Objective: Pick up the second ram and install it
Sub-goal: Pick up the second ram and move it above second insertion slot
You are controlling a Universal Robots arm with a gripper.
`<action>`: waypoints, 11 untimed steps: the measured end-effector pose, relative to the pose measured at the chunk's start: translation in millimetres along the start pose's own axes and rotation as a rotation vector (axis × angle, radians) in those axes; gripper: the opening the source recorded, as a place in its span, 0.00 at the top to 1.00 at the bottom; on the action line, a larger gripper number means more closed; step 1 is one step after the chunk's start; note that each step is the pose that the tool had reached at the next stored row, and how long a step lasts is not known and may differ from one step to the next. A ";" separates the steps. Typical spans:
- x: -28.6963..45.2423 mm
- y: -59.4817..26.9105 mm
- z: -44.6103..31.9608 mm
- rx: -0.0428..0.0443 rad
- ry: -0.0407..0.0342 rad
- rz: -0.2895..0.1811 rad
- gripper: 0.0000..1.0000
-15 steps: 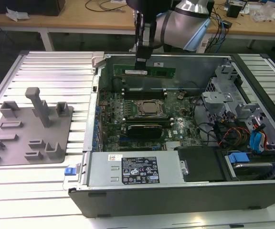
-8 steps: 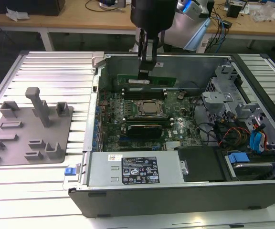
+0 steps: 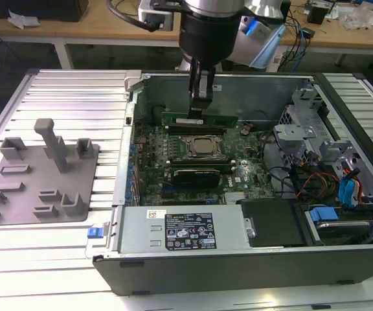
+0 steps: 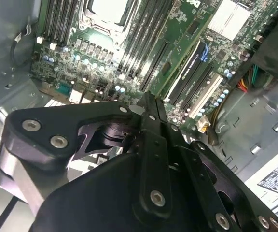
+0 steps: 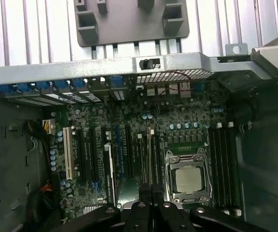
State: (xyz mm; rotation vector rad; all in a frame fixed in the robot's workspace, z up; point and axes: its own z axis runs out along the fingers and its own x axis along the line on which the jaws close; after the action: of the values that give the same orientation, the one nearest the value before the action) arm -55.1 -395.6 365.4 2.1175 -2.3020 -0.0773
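The second ram, a thin green stick with a white label, lies level inside the open computer case, just over the black memory slots on the far side of the CPU socket. My gripper comes straight down onto the stick's middle and is shut on it. Whether the stick touches a slot I cannot tell. In both wrist views the black fingers are pressed together over the motherboard, close to the CPU socket.
A grey holder tray with posts lies on the ribbed table at the exterior view's left. The case's metal wall stands between tray and board. Power supply, drive cage and cables fill the near and right parts of the case.
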 end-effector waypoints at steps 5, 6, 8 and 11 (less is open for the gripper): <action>-0.1 -1.5 11.5 0.0000 0.0001 0.000 0.91; 0.0 -1.9 15.6 0.0000 0.0000 0.000 0.91; 0.0 -2.0 18.5 0.0000 0.0001 0.000 0.91; -0.5 -2.5 25.0 -0.0001 0.0003 0.000 0.91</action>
State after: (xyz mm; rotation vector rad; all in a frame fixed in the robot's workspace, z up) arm -53.7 -394.7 340.3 2.1175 -2.3016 -0.0772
